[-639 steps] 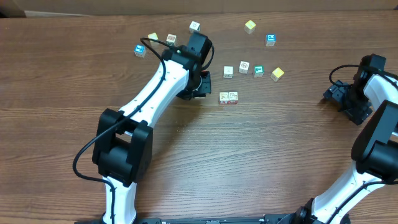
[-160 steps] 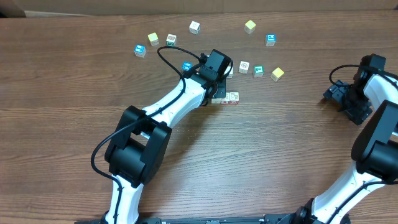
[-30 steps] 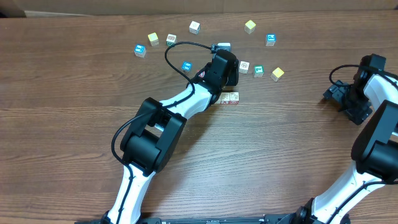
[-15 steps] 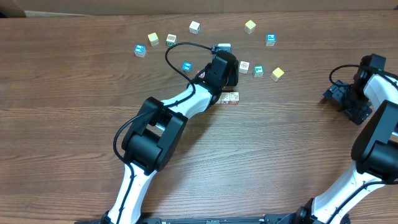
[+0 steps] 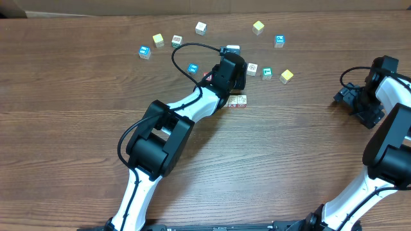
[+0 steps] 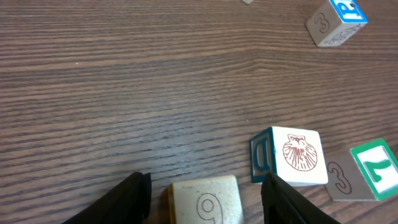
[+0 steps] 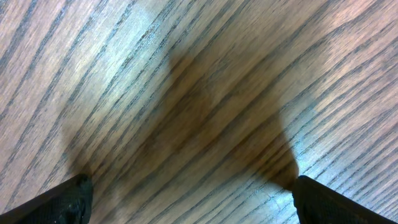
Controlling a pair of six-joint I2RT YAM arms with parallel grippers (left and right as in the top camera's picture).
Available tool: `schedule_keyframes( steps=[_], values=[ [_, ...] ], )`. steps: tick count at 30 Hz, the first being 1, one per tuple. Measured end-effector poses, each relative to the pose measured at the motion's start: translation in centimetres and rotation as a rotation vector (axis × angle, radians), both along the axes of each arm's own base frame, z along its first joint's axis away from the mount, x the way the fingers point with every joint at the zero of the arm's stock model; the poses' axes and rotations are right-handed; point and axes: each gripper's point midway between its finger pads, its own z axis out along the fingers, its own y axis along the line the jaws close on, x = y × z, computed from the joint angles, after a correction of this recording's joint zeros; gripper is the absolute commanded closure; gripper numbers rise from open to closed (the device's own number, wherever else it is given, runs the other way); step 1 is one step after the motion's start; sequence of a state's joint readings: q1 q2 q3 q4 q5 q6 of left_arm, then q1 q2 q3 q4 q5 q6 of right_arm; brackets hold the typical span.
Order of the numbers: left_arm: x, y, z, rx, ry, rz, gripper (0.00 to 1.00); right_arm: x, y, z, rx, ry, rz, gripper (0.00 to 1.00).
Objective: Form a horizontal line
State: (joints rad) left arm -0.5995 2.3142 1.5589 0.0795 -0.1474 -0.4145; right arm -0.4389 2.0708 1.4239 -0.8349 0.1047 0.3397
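Left hand (image 6: 205,179) apart, straddling the "9" cube (image 6: 203,202) without contact. The shell cube (image 6: 301,155) and green "7" cube (image 6: 376,168) sit beside it. Right hand (image 7: 193,186) wide apart.

We see bare table (image 6: 124,93) ahead and left of the nine cube (image 6: 205,200); the shell cube (image 6: 297,155) crowds its right side.

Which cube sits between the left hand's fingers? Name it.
The pale cube marked 9, flanked by both fingers of the left hand. The shell cube and the green 7 cube lie outside them.
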Motion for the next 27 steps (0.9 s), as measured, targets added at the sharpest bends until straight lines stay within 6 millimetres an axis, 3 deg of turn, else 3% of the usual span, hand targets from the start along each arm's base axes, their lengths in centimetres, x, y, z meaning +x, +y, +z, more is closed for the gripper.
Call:
schedule_keyframes(
  steps=[10,15,20,27],
  values=[
    [0.2,-0.2,-0.3,-0.003,-0.017,0.000,0.44,0.0,0.0,0.0,0.000,0.000,0.000,0.00],
    [0.3,-0.2,-1.8,0.012,-0.014,0.001,0.57,0.0,0.0,0.0,0.000,0.000,0.000,0.00],
    [0.3,-0.1,-1.8,0.021,-0.018,-0.005,0.61,0.0,0.0,0.0,0.000,0.000,0.000,0.00],
    [0.4,0.1,-1.9,0.044,-0.025,-0.008,0.57,0.0,0.0,0.0,0.000,0.000,0.000,0.00]
  ],
)
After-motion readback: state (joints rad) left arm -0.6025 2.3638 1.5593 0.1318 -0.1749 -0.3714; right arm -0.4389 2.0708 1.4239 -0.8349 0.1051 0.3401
